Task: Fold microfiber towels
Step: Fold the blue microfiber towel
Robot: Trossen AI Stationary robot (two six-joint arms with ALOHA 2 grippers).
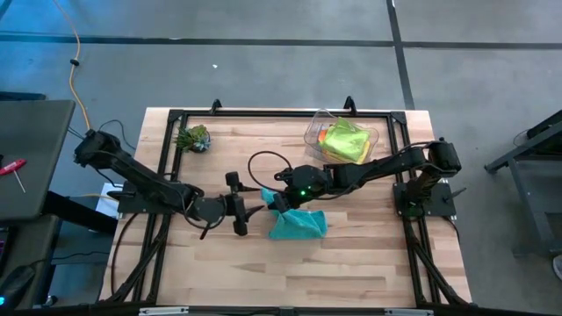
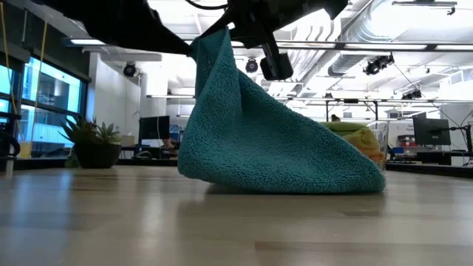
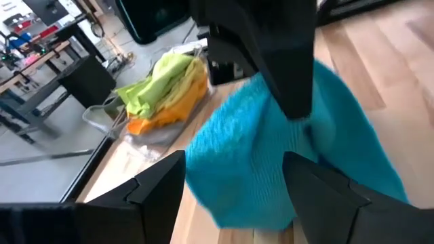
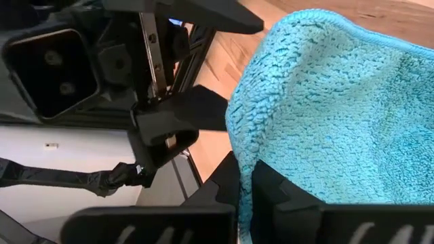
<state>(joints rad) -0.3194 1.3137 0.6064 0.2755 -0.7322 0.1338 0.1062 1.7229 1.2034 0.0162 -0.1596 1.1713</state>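
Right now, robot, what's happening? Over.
Right gripper shut on soft teal microfiber towel, corner lifted. Left gripper open beside it. Nothing blocking.

Bright, even light falls from overhead; in the low view the ceiling light strips point(image 2: 414, 46) glare white and the window point(image 2: 44, 103) glows blue. The near wooden table point(image 2: 236, 229) is out of focus there, with a soft shadow under the teal towel point(image 2: 273, 140). The left wrist view is smeared with blur. The high view bends slightly at its edges.
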